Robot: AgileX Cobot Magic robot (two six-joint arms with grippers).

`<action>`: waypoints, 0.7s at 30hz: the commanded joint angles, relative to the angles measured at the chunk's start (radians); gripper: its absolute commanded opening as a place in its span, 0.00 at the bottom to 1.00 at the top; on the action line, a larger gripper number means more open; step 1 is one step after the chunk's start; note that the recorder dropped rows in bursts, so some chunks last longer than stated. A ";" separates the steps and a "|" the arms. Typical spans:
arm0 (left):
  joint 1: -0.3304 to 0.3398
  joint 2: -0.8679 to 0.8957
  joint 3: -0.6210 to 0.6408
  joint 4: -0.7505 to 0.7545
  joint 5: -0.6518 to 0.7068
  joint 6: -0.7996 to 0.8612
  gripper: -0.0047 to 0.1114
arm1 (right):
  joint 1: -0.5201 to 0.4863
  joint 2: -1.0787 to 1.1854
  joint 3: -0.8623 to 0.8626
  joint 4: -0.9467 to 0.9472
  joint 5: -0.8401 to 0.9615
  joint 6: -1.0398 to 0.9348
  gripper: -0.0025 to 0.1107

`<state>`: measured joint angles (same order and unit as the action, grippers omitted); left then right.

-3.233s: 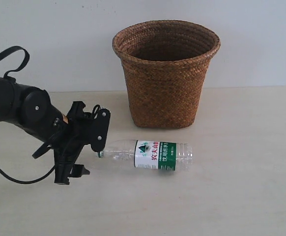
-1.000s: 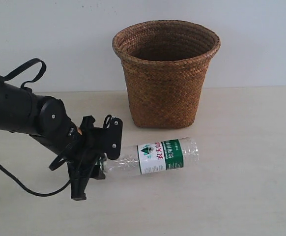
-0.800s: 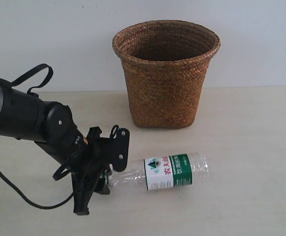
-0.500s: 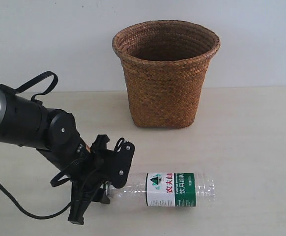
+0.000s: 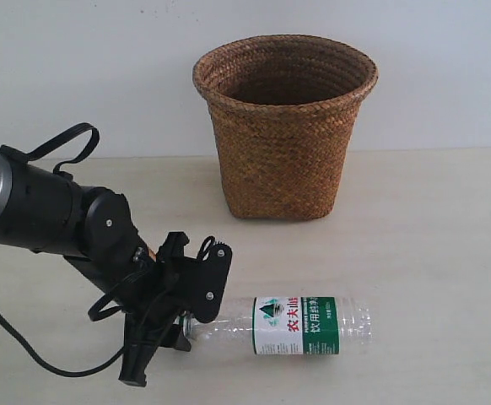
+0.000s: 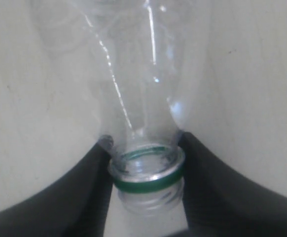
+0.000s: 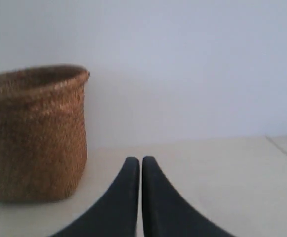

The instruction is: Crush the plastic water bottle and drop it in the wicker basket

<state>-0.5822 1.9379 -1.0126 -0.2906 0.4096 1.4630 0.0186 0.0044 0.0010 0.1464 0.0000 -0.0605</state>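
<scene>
The plastic water bottle [image 5: 292, 324] lies on its side on the table in the exterior view, clear with a white-and-green label, its neck toward the left. My left gripper [image 5: 188, 319] is shut on that neck. In the left wrist view the bottle [image 6: 133, 84] has no cap; a green ring circles the open threaded mouth between my gripper [image 6: 146, 175] and its black fingers [image 6: 91, 185]. The wicker basket [image 5: 285, 126] stands upright behind the bottle, apart from it. The right wrist view has my right gripper [image 7: 141, 162] shut on nothing, with the basket [image 7: 35, 133] off to one side.
A black cable [image 5: 26, 342] trails from the left arm across the table's near left. A pale wall [image 5: 448, 76] rises right behind the basket. The pale tabletop [image 5: 431, 228] stretches to the right of the basket and bottle.
My left gripper has dragged the bottle by its neck toward the near edge and to the right, away from the basket. The bottle is still lying level. The basket has not moved.
</scene>
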 commanded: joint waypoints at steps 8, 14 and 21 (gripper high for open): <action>-0.010 0.007 0.000 -0.016 0.026 0.005 0.07 | 0.002 0.185 -0.105 -0.025 -0.491 0.446 0.02; -0.010 0.007 0.000 -0.016 0.017 0.005 0.07 | 0.002 0.766 -0.331 -0.130 -0.709 0.442 0.02; -0.010 0.007 0.000 -0.016 0.003 0.005 0.07 | 0.002 1.166 -0.513 -0.169 -0.612 0.415 0.02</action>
<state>-0.5822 1.9379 -1.0126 -0.2944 0.4114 1.4647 0.0186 1.0755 -0.4563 0.0092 -0.6817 0.3739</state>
